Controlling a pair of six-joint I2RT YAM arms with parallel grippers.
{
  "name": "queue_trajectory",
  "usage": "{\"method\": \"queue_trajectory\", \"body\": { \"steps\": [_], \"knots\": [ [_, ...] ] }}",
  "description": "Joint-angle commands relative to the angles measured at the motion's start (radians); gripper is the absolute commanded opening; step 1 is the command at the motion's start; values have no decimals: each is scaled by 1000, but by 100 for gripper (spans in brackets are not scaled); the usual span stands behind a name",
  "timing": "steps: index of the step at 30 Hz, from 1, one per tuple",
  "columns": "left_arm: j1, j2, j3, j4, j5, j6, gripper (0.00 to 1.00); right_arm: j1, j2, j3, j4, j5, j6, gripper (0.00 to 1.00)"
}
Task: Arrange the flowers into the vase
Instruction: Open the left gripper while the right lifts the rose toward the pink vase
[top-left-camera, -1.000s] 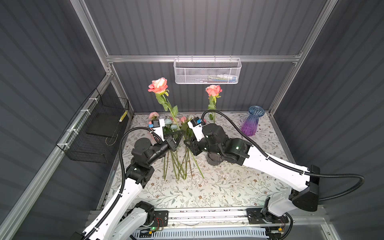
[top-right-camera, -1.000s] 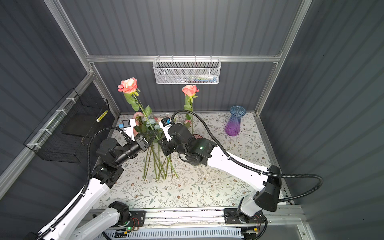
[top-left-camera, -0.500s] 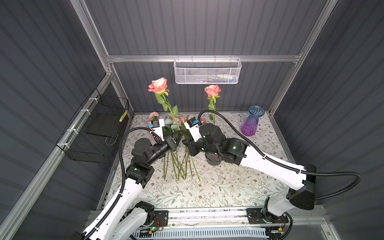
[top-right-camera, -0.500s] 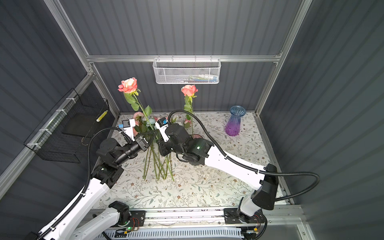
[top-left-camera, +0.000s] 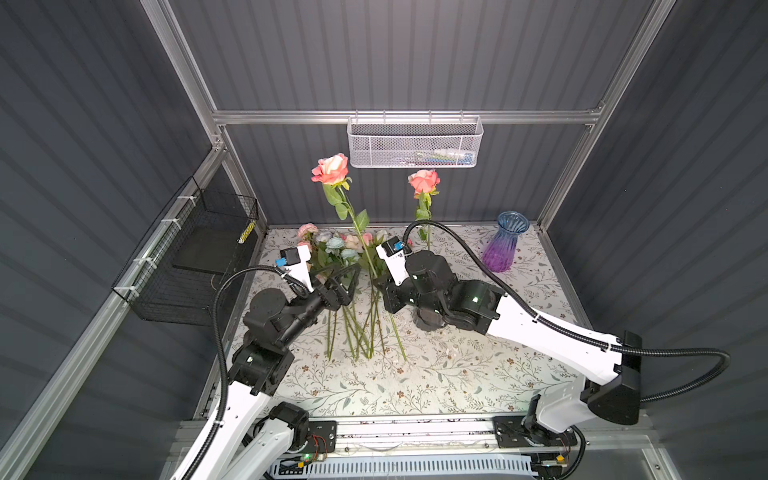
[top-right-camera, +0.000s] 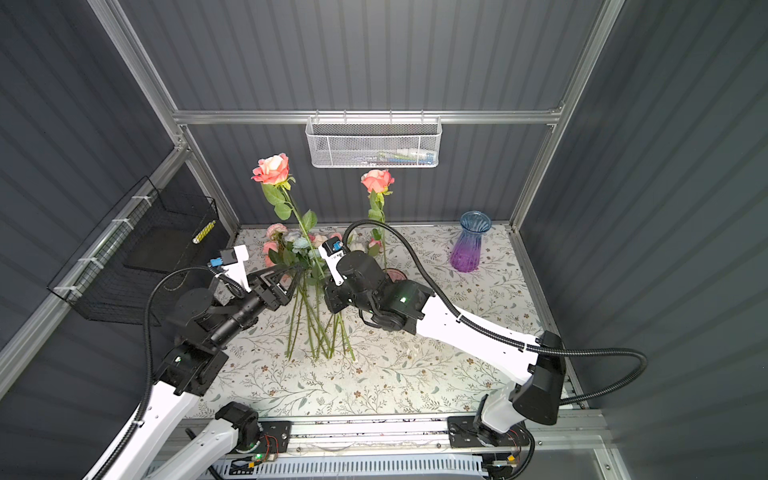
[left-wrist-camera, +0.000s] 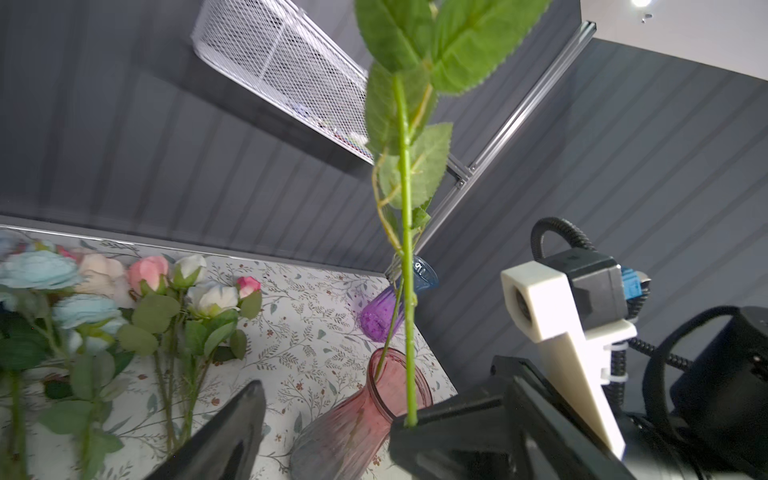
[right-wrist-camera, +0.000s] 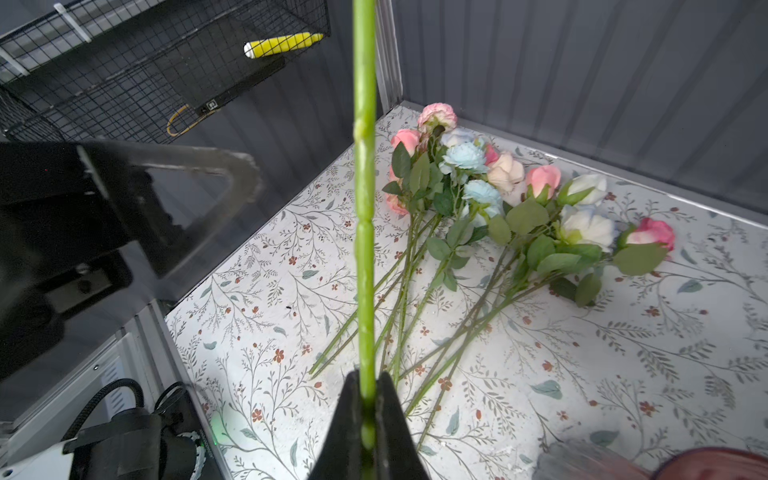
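At the middle of the table, we see the right gripper (right-wrist-camera: 366, 384) clamped on the lower green stem of a tall coral rose (top-left-camera: 331, 169), its two dark fingers pressed together around it. The rose stands nearly upright, leaning a little toward the left wall, with its bloom high above both arms. Just beside that stem the left gripper (top-left-camera: 351, 286) has its jaws spread wide and grips nothing; we cannot tell whether a finger brushes the stem. Close behind the right gripper stands the pink glass vase (left-wrist-camera: 365, 415), largely hidden by the arm in both top views, with a second coral rose (top-left-camera: 424, 180) rising upright out of its mouth. The remaining flowers (right-wrist-camera: 478, 208), pink, cream-white and pale blue, lie flat on the floral tablecloth (top-left-camera: 415, 374) toward the back left, their stems fanning toward the front. A blue-and-purple vase (top-left-camera: 503, 245) stands upright near the back right corner, well apart from them. A white mesh basket (top-left-camera: 415, 143) hangs on the back rail, a black wire basket (top-left-camera: 195, 257) on the left wall.
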Motion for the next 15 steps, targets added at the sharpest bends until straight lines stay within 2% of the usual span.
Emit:
{"method": "queue_trajectory", "body": {
  "steps": [1, 5, 8, 15],
  "knots": [
    [-3, -74, -11, -113, -174, 36, 91, 4, -54, -26, 64, 109, -46, 5],
    [-4, -156, -85, -169, -355, -30, 93, 4, -114, -62, 155, 226, -121, 5],
    [-4, -193, -134, -206, -445, -84, 96, 3, -174, -101, 265, 334, -209, 5],
    [-4, -177, -213, -211, -472, -194, 99, -9, -253, -215, 631, 548, -466, 5]
  ]
}}
